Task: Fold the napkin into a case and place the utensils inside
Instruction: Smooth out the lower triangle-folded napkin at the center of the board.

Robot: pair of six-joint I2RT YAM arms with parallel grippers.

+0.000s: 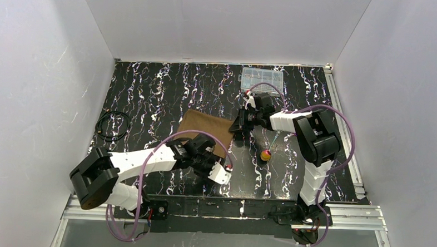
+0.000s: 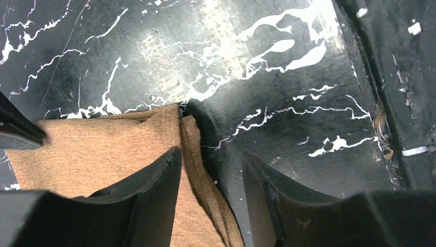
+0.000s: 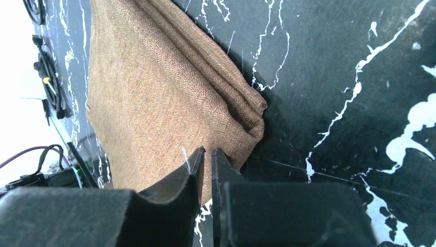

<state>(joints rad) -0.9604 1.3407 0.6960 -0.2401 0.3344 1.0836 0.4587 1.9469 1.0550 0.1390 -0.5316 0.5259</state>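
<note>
Even overhead light washing white walls (image 1: 40,65). Glare blooming across glossy table (image 2: 231,31) under left wrist camera. Close fingers (image 2: 149,206) blurring, reading black. Napkin (image 3: 154,77) weave showing sharp, throwing soft shadow right. Left edge there blowing out white.

— What can we say of the large brown cloth napkin (image 3: 154,92)?
— We see a woven cloth, matt, with a fine and slightly rough herringbone weave. Under it, the black table top with white marble veins (image 1: 151,87) is smooth and shines a little under the light.
— And the left gripper (image 2: 212,152)?
— We find its fingers (image 2: 154,180) are of black matt plastic. The small clear compartment box (image 1: 262,76) looks to us like glossy plastic.
</note>
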